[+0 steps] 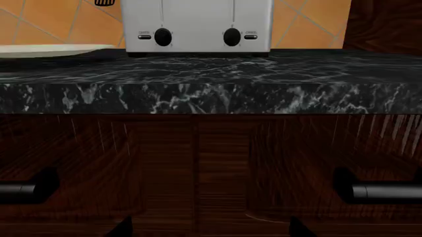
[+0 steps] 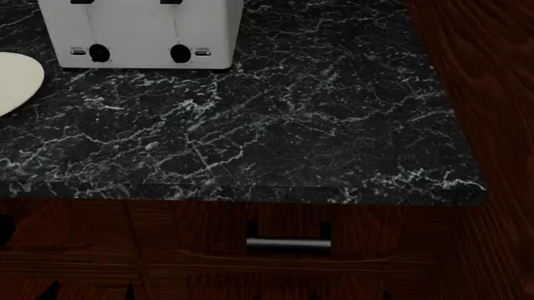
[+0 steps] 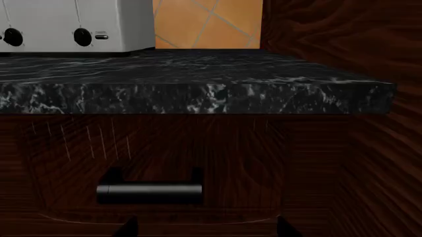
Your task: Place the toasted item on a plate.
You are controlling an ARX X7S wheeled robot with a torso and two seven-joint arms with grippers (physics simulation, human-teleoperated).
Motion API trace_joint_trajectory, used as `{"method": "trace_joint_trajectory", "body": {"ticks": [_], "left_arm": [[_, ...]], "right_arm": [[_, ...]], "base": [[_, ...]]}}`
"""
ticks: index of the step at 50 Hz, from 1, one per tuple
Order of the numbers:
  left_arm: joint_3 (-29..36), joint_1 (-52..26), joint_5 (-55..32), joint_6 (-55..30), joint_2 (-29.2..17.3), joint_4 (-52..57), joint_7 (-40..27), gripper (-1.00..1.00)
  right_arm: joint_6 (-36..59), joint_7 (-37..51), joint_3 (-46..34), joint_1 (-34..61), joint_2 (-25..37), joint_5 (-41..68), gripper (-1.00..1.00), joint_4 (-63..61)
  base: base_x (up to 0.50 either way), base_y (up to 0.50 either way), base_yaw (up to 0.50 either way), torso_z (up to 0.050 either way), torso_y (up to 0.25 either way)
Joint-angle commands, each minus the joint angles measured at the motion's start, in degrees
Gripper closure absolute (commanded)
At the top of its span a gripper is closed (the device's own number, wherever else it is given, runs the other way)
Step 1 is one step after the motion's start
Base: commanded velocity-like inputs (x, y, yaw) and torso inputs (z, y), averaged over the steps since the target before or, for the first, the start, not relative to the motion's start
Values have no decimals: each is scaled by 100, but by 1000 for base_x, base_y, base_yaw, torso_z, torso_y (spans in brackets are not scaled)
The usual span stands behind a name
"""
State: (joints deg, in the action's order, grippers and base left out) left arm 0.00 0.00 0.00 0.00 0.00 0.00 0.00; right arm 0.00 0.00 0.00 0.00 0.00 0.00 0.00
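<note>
The slice of toast is not in view; the top of the silver toaster [image 2: 140, 31] is cut off in every view. The toaster also shows in the left wrist view [image 1: 197, 24] and the right wrist view [image 3: 66, 24]. The cream-white plate [image 2: 15, 80] lies on the black marble counter to the left of the toaster, only its edge showing; it also shows in the left wrist view [image 1: 53, 49]. My left gripper [image 1: 211, 229] is open and empty, low in front of the cabinet below the toaster. My right gripper [image 3: 205, 228] is open and empty, low before a drawer.
The black marble counter [image 2: 276, 125] has a thick front edge [image 1: 211, 98] above both grippers. Dark wood drawers with metal bar handles [image 2: 288, 245] [image 3: 149, 191] sit under it. A dark wood wall [image 2: 484, 75] bounds the counter on the right. An orange tile wall [image 3: 207, 22] is behind.
</note>
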Motion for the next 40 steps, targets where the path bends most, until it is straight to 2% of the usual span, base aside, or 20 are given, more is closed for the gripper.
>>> {"method": "trace_joint_trajectory", "body": {"ticks": [1,11,22,40], "left_arm": [[64,0,-56,0,-57,0,-64,-100],[267,-60,-268,-119,-217,-43,-342,-100],[384,-36,-372,-82,-353,-42,-492,-100],[515,-64,-536,-474,-449,150,-729,-100]], "right_arm": [[0,72,-72,0,54,54,-100,0],[1,377,-262,7,242,150,-100,-155],[16,452,-418,61,354,285,-100,-193],[-28,550,-604,51,483,408,-100,-207]], "base": [[0,0,0,0,0],[0,0,0,0,0],[17,491,0,0,0],[23,500,0,0,0]]}}
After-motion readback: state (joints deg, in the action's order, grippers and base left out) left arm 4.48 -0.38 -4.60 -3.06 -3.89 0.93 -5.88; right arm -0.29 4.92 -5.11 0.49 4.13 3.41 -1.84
